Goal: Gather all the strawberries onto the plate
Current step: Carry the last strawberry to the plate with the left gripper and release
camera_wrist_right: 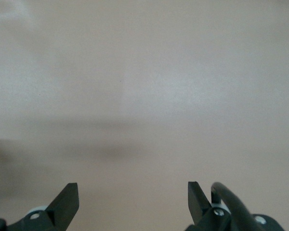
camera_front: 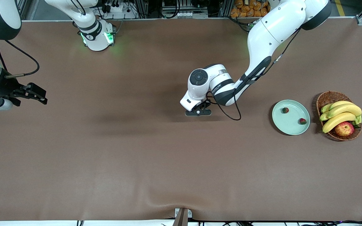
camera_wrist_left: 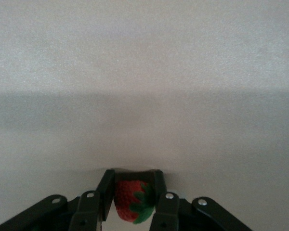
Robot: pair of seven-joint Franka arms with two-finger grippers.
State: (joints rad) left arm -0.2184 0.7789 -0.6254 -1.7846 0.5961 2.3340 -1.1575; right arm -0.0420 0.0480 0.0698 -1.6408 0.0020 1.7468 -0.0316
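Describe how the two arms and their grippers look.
Both arms are glossy white with black joint bands; the right arm's base glows green. A black cable loops along the left arm. The left gripper and right gripper have black two-finger jaws.

Two strawberries (camera_front: 285, 110) (camera_front: 302, 121) on mint plate (camera_front: 281, 124); third strawberry (camera_wrist_left: 130, 200) pinched, mid-table.

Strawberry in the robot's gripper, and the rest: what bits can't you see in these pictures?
- Held strawberry: in the front view the left gripper covers it; the left wrist view shows its lower part.
- Two strawberries on the plate: too small in the front view to show leaves clearly.
- Apple in the basket: partly hidden by bananas.
- Right gripper: open; picture edges cut off its arm in the front view.
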